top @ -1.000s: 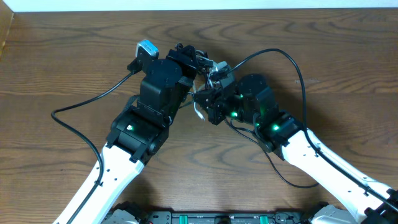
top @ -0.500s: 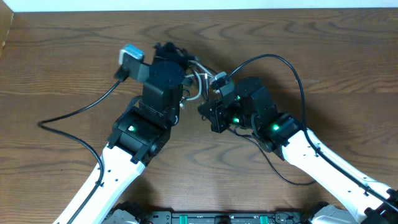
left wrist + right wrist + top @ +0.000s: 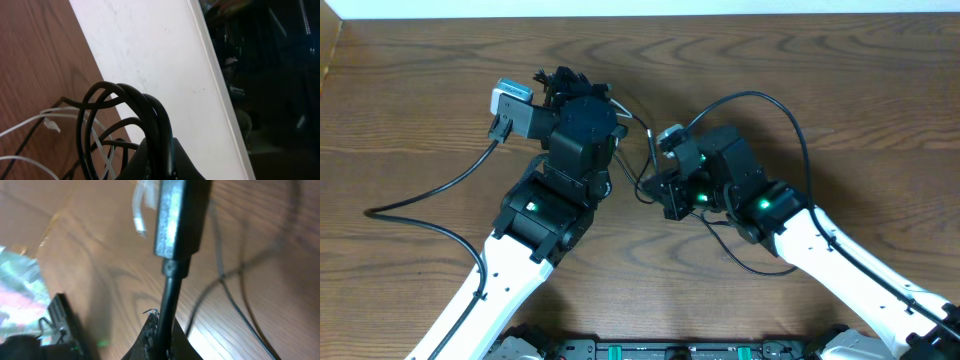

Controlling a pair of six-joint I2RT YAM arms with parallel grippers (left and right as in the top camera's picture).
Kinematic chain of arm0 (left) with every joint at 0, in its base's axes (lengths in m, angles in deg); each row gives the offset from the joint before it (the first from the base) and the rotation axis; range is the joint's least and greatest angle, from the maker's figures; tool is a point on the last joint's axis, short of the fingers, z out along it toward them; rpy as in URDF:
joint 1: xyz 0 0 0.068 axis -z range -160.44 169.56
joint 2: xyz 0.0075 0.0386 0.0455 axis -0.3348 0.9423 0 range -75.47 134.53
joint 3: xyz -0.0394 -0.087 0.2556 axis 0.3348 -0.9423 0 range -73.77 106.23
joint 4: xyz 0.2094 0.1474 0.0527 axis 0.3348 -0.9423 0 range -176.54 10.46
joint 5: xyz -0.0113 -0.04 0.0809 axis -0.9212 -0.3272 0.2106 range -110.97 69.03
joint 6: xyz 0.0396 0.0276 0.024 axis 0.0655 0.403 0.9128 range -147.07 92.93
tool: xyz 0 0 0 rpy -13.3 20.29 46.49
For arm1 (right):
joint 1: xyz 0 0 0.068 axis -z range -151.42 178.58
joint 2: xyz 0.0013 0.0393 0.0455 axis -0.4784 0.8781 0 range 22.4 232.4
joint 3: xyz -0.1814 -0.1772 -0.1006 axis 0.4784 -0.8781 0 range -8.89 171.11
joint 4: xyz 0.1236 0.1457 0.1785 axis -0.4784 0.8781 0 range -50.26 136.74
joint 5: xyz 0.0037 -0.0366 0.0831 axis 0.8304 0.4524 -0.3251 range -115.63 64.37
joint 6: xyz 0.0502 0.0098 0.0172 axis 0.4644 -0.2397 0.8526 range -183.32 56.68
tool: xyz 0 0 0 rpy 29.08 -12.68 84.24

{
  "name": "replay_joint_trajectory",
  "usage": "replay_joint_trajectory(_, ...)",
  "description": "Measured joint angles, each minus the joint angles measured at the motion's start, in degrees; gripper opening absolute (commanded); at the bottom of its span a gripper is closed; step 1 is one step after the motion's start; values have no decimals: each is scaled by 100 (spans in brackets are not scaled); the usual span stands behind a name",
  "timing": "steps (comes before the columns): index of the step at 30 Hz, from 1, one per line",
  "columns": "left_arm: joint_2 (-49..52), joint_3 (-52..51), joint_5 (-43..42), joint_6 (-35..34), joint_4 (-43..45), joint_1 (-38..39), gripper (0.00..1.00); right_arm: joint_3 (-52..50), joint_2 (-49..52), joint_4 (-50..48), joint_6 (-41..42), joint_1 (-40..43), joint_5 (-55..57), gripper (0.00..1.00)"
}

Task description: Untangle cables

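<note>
Two grippers are closed on cable, and the step in hand, as I judge it, is to draw the cords apart. Nearest to the robot, to the right of the left gripper (image 3: 160,161), the right gripper (image 3: 161,329) is pinched shut on the thin, round, matte black rubber cable (image 3: 152,117). It holds the cable just under its rectangular dark plug (image 3: 180,215), which has a smooth, slightly shiny shell. Just beside that plug hangs one glossy end of the thin white flexible cable (image 3: 138,215); I cannot tell whether they touch. From there toward the left gripper the white cord runs slack over the brown wooden table (image 3: 880,80), whose grain is long and wavy. The left gripper itself is clamped on several bunched loops of the black cable, and the white one crosses these loops. Beyond the left gripper is the table's far edge, with a flat white surface (image 3: 150,50) behind it.

To do the step well, I think the right gripper should go slowly away from the left gripper, so the loops open instead of tightening. The cords look limp and light, so a loop may catch on the plug. Watching the white strand at the crossing seems wise.
</note>
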Motion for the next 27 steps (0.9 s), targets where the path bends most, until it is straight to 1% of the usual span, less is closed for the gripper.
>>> replay_joint_trajectory(5,0,0,15,332,-2,0,8,0,0,564,229,411,262,30)
replay_joint_trajectory(9,0,0,-35,533,0,0,8,-2,0,885,358,852,378,41)
replay_joint_trajectory(15,0,0,-562,656,-142,0,8,-2,0,1097,446,1397,374,52)
replay_joint_trajectory(18,0,0,-973,885,-275,-2,7,-2,0,1102,450,1499,372,58)
replay_joint_trajectory(20,0,0,-1338,1147,-380,-2,8,-2,0,1099,448,1504,369,61)
replay_joint_trajectory(22,0,0,-1803,1565,-555,-2,8,-2,0,1097,422,1502,361,65)
replay_joint_trajectory(26,0,0,-2898,2771,-1080,-2,8,-2,0,1023,372,1515,345,67)
replay_joint_trajectory(27,0,0,-3292,3215,-1246,-2,8,-2,0,1001,369,1526,332,68)
